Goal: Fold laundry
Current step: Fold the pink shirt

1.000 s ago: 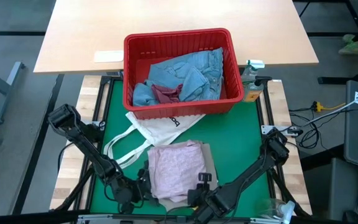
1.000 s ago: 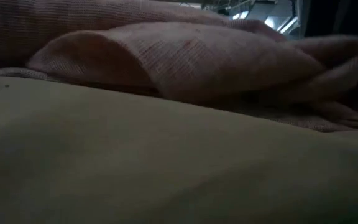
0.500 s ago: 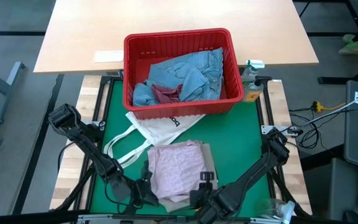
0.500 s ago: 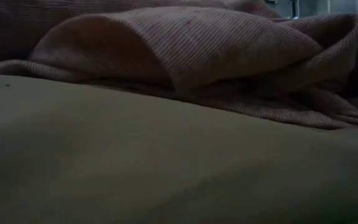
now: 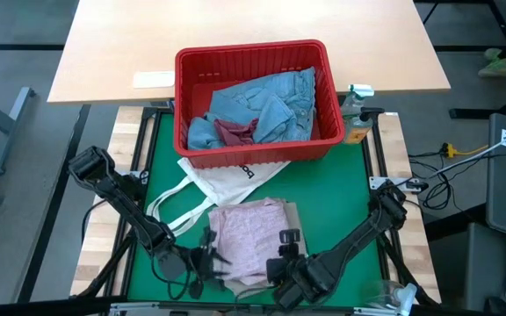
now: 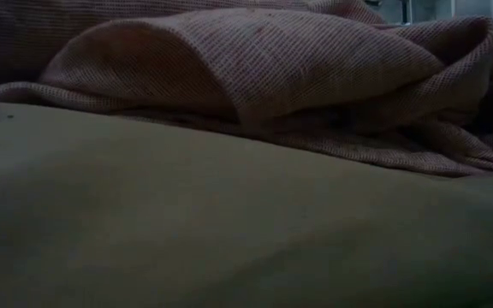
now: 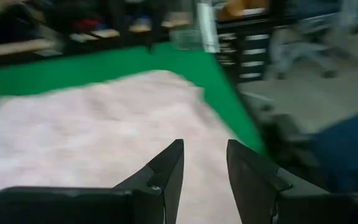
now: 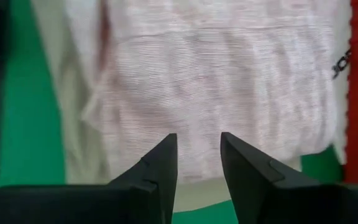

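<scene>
Pink mottled top [image 5: 249, 239] lies folded on beige trousers [image 5: 293, 230] at the near middle of the green table [image 5: 341, 189]. Both sets of fingers are spread a little and hold nothing: the left gripper [image 7: 205, 163] at the top's near left, the right gripper [image 8: 199, 155] at its near right. Blue jeans [image 5: 266, 104] sit in the red basket [image 5: 253, 151] at the far side.

Both dark arms reached in from the table's outer sides toward its near edge, elbows bent — the left arm [image 5: 117, 200] from the left, the right arm [image 5: 367, 233] from the right. The left gripper [image 7: 204, 163] was raised near the front, its two dark fingers parted with an empty gap between them (nothing pinched). The right gripper [image 8: 197, 155] sat close beside it — fingers likewise apart and holding nothing.
</scene>
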